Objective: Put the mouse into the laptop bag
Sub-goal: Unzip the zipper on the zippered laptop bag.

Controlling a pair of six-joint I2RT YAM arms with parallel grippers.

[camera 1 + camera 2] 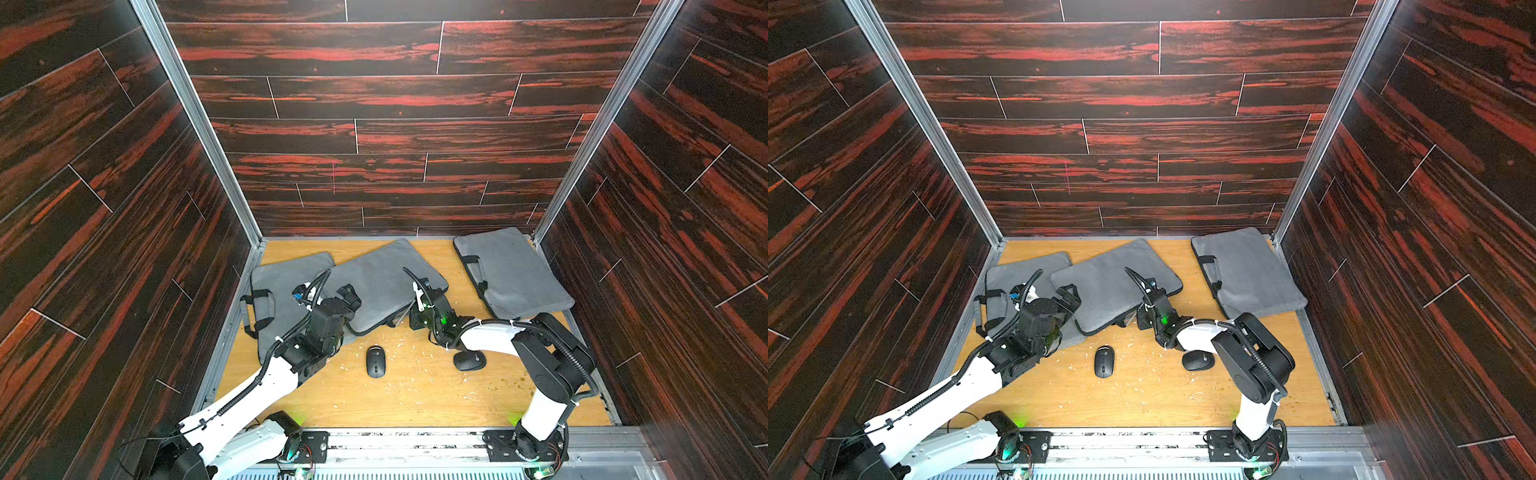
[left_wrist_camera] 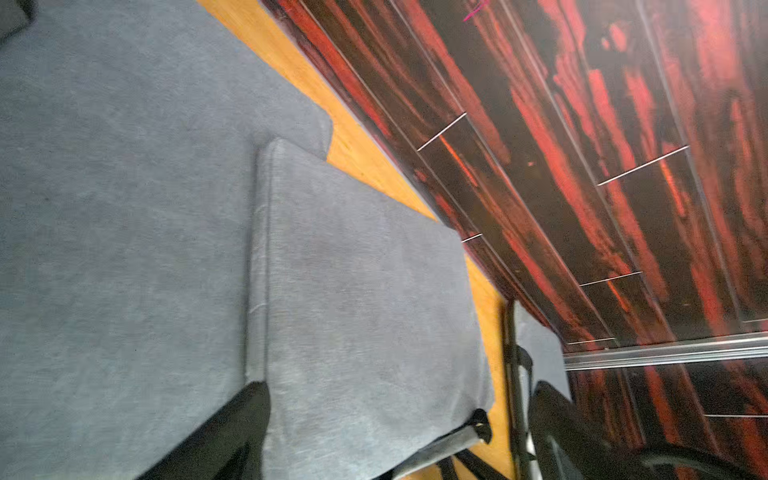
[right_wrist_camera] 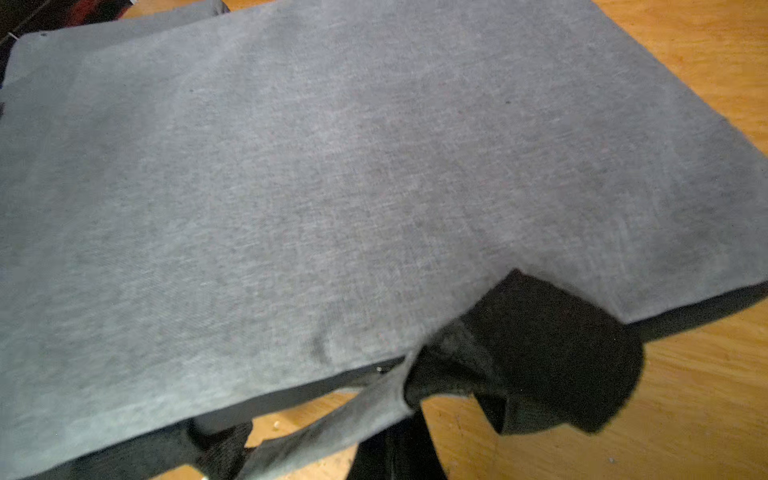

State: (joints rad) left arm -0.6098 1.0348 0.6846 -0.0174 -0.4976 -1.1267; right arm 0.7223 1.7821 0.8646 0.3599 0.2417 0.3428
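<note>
A black mouse [image 1: 375,361] [image 1: 1104,361] lies on the wooden floor in front of the middle grey laptop bag [image 1: 378,278] [image 1: 1113,278] [image 3: 332,166]. A second dark mouse [image 1: 469,360] [image 1: 1198,360] lies half under my right forearm. My right gripper [image 1: 411,318] [image 1: 1140,319] [image 3: 374,465] is shut on the grey handle strap at that bag's near edge. My left gripper [image 1: 350,296] [image 1: 1070,296] [image 2: 386,453] stands open over the bag's left near corner.
A second grey bag [image 1: 282,291] [image 1: 1013,282] [image 2: 124,208] lies at the left, partly under the middle one. A third [image 1: 515,270] [image 1: 1250,270] lies at the back right. Dark wood-pattern walls close in three sides. Pale crumbs dot the floor [image 1: 415,386].
</note>
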